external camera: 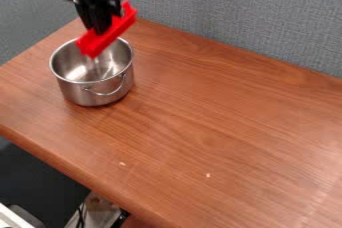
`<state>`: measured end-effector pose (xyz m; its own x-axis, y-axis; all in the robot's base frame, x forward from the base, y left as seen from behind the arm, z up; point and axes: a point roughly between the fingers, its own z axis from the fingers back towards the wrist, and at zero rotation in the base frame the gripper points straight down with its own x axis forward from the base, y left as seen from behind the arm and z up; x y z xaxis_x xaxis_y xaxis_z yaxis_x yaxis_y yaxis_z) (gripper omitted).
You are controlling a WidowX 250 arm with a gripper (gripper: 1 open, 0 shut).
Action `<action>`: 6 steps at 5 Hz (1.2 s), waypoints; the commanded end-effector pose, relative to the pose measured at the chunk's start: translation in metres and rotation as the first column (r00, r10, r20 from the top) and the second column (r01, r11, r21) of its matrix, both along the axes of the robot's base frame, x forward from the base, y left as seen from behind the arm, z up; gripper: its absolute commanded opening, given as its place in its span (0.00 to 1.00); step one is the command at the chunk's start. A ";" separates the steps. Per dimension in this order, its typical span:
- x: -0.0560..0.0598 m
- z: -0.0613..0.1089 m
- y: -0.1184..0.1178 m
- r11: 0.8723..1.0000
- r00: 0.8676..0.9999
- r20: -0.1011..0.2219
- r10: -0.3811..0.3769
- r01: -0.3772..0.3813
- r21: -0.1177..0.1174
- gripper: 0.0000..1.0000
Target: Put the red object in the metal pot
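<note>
The red object (107,30), a long bright red block, hangs tilted in the air with its lower end just over the rim of the metal pot (91,72). My black gripper (98,22) comes down from the top edge of the view and is shut on the block's middle. The shiny round pot stands on the wooden table (214,112) near its left back corner, and its inside shows nothing but reflections.
A grey wall rises behind the table. The table's front edge runs diagonally from the left to the lower right, with dark floor and some equipment below it.
</note>
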<state>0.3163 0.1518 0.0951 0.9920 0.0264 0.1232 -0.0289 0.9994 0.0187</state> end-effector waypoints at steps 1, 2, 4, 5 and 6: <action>0.008 0.023 0.020 0.998 0.999 0.036 0.032 -0.033 0.044 0.00; 0.011 0.030 0.033 0.997 0.999 0.016 0.050 -0.051 0.055 0.00; 0.014 0.036 -0.005 0.974 0.978 -0.074 0.193 -0.182 0.136 0.00; 0.014 0.040 -0.020 0.952 0.957 -0.107 0.270 -0.249 0.179 0.00; 0.002 0.018 -0.036 0.936 0.942 -0.097 0.323 -0.302 0.184 0.00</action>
<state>0.3157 0.1177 0.0909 0.9413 0.3347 -0.0428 -0.3204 0.9265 0.1975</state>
